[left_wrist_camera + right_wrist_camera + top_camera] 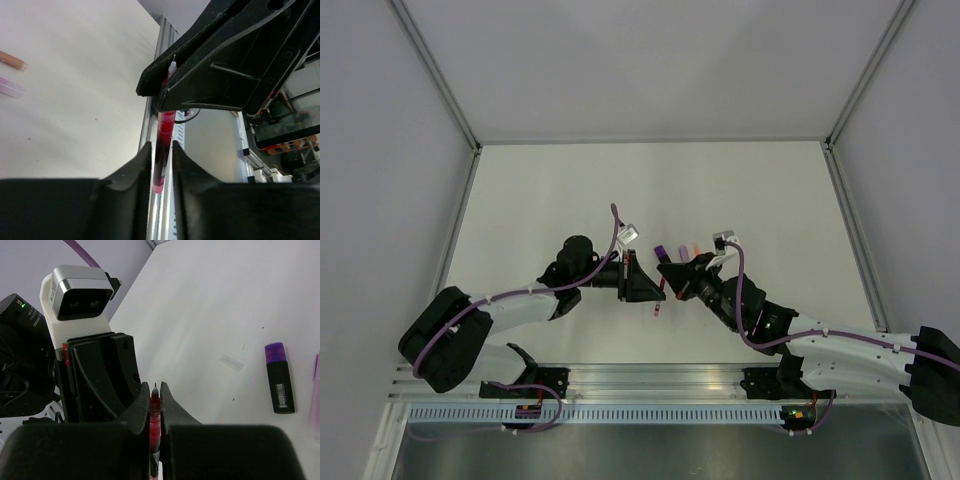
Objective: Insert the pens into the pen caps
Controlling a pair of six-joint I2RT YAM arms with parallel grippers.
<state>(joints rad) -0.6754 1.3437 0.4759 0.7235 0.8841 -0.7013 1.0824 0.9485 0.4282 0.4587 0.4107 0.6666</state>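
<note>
Over the bench, between middle and front edge: right jaws pressed tight, left jaws narrowly parted, grip impossible to tell. Flat near the middle: black purple-ended marker. Between both: red pen, pinched by the right jaws.

Marker on table, behind pen, top view.

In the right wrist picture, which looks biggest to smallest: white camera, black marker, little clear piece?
1. white camera
2. black marker
3. little clear piece
The camera seems nearer the lens, so it may just look bigger.
</note>
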